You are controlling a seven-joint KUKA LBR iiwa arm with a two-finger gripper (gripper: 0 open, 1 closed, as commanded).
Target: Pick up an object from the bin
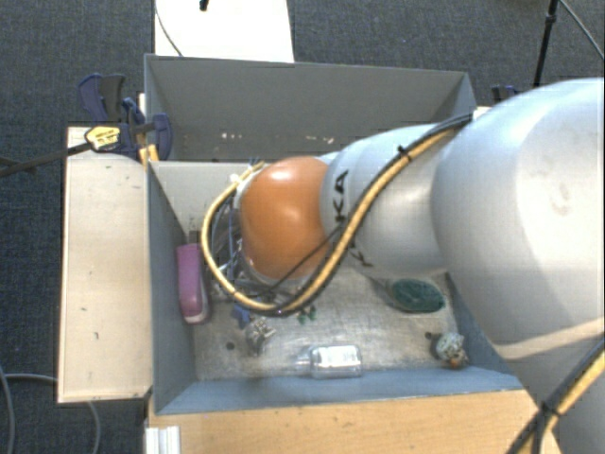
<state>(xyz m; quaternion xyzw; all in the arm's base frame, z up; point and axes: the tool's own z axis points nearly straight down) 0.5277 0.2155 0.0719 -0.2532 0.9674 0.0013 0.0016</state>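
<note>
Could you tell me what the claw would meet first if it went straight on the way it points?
Probably bare bin floor: the claw points down between the purple oblong thing at the left wall and the clear pale thing near the front. Depth is unclear, so it may be touching.

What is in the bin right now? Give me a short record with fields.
arm: reaches in from the right, orange wrist cover over the left half of the bin
tool: low by the floor, right of the purple thing
left wall: purple oblong thing
front: clear plastic piece
right: dark green disc; small brown thing in the front corner
</note>
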